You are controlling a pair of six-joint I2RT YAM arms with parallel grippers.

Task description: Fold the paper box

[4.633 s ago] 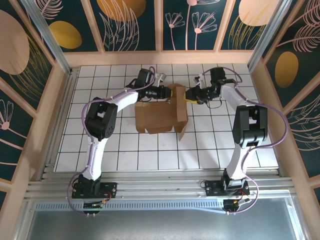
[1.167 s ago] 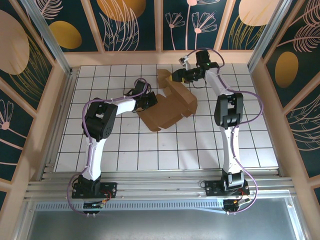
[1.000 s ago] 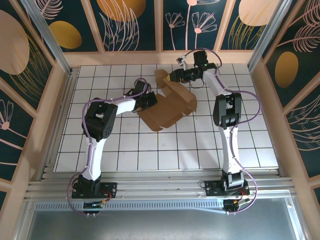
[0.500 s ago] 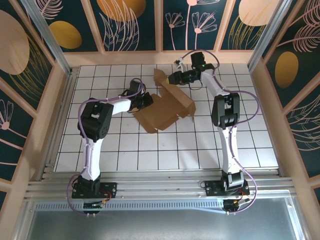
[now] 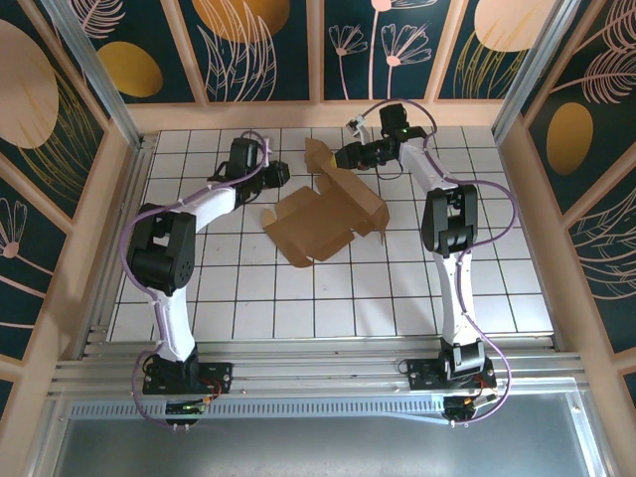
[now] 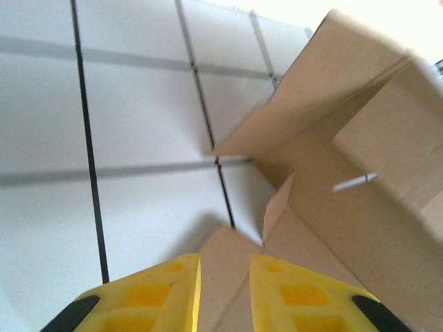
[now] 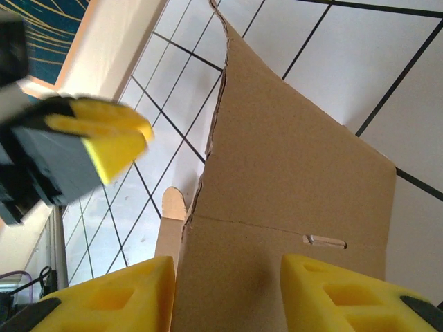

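The paper box [image 5: 323, 214] lies half-unfolded in the upper middle of the overhead frame, and its raised flap [image 5: 318, 155] sits between the right gripper's [image 5: 345, 157] fingers. I cannot tell if they pinch it. The left gripper [image 5: 281, 175] hangs slightly parted at upper left. I'd pin the box flat, then fold slowly along the crease [image 7: 242, 225]. The right wrist view gives me the slot [image 7: 325, 241] close up; overhead gives me the layout

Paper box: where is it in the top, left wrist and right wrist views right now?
Top external: paper box mid-table, toward the far side.
Left wrist: paper box on the right, partly folded up.
Right wrist: paper box centre, bottom to top.
Shared landmark: the white table with black grid lines.
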